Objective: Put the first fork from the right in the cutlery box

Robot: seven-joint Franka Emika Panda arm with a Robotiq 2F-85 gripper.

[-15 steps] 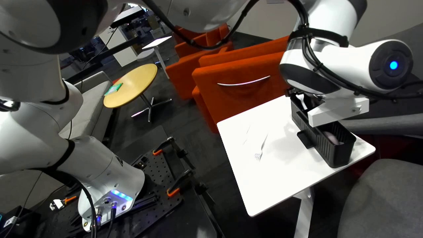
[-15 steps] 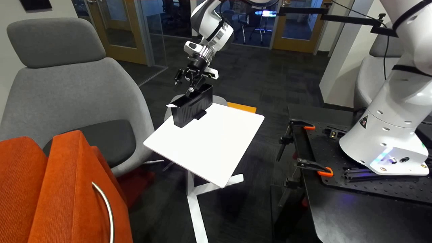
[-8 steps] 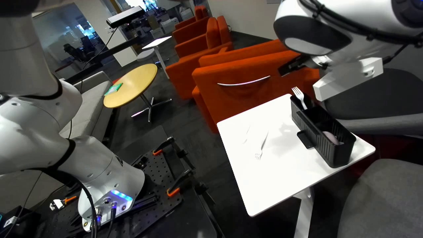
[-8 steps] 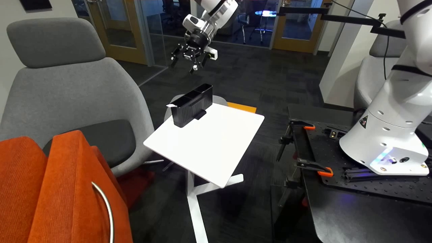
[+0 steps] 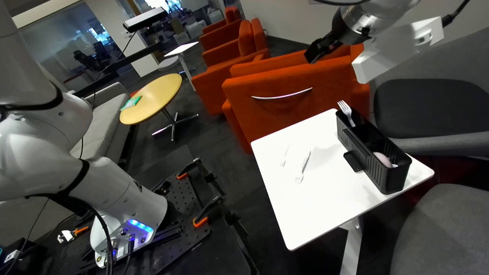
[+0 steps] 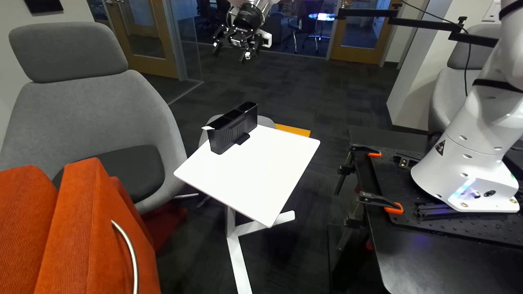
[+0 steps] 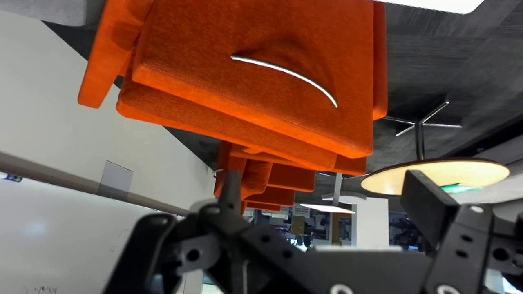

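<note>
The cutlery box, long, black and divided, stands at the tabletop's edge in both exterior views (image 5: 376,173) (image 6: 224,139). A pale fork (image 5: 346,110) leans in its end compartment, tines sticking out; its tip shows as a white bit (image 6: 207,128). Two thin pale forks lie on the tabletop: the first fork from the right (image 5: 303,168) and a fainter fork (image 5: 285,156) to its left. Neither is discernible in the other views. My gripper is open and empty, high above the box in both exterior views (image 5: 313,53) (image 6: 231,53). The wrist view shows its fingers (image 7: 322,179) wide apart.
The white tabletop (image 5: 324,198) carries the box and forks. A pinkish rounded item (image 5: 382,158) sits in the box's near compartment. An orange chair (image 5: 282,110) and a grey chair (image 6: 81,110) stand close to the tabletop. The arm's base is on a black bench (image 6: 408,261).
My gripper has risen from the box opening to well above it, shifting toward the orange chair's side in an exterior view. The forks and the box have not moved.
</note>
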